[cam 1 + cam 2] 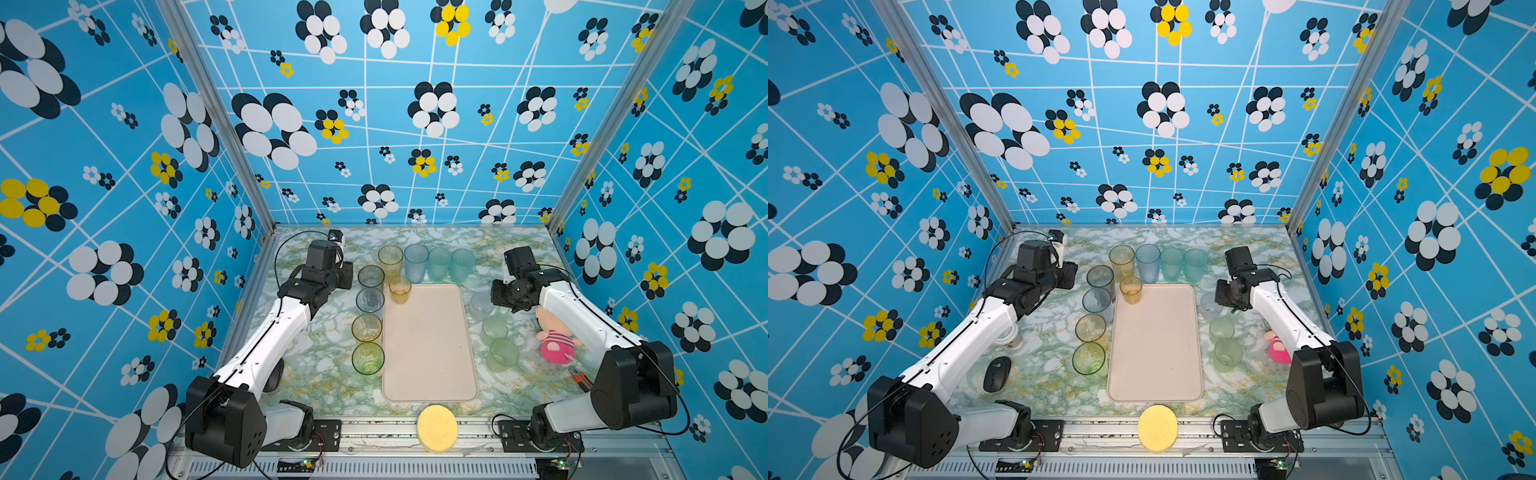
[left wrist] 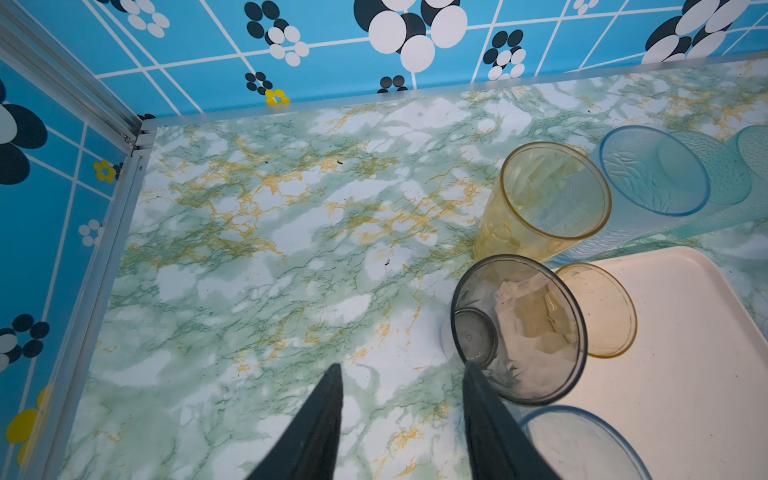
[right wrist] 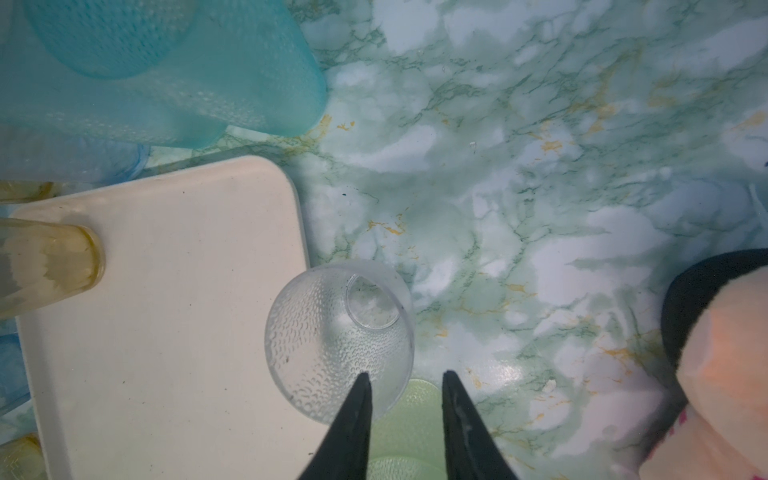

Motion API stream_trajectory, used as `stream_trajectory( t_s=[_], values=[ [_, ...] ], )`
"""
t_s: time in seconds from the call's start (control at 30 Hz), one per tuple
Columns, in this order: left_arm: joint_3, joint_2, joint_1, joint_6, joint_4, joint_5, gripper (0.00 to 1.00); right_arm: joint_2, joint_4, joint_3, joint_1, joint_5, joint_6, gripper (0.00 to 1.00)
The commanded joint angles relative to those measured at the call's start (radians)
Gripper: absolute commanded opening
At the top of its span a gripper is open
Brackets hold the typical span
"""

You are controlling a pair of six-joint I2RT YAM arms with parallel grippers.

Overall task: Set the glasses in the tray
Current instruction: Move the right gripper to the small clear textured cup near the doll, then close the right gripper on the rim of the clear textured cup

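Right fingers (image 3: 351,419) astride clear tumbler (image 3: 332,345) rim, visible best from right wrist

Dimpled clear tumbler (image 3: 328,345) — matt tray (image 3: 166,316)

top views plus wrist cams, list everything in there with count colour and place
tray: one, pinkish-cream, table centre
short glass: one, amber, in tray's far left corner
back-row glasses: four, amber, pale blue, two teal, behind tray
left-side glasses: four, smoky grey, greyish clear, amber, green, column left of tray
right-side glasses: three, clear, two pale green, right of tray
sponge disc: one, yellow, front rail
plush toy: one, pink, by the right arm
computer mouse: one, black, front left, by the left arm
tool: one, red handles, by right arm's base
table: one, green-white marble
left gripper: one, black, open beside smoky grey glass
right gripper: one, black, open astride clear glass's rim
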State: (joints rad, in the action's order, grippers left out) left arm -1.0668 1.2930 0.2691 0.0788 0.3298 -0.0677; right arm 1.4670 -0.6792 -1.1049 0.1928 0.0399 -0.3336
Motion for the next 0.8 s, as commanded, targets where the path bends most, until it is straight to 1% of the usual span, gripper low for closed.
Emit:
stream_trajectory(
  t_s=[0.0,0.33,0.77],
  values=[
    [-0.020,0.008,0.002,-0.005,0.015,-0.002,0.48,0.029,0.012,-0.004,-0.005,-0.017,-0.004,0.29],
    [-0.022,0.005,0.002,-0.008,0.023,-0.006,0.48,0.089,0.046,-0.014,-0.027,-0.027,-0.005,0.24],
    [-0.022,0.015,0.002,-0.011,0.023,-0.012,0.48,0.155,0.055,-0.038,-0.031,-0.049,-0.001,0.17]
  ],
)
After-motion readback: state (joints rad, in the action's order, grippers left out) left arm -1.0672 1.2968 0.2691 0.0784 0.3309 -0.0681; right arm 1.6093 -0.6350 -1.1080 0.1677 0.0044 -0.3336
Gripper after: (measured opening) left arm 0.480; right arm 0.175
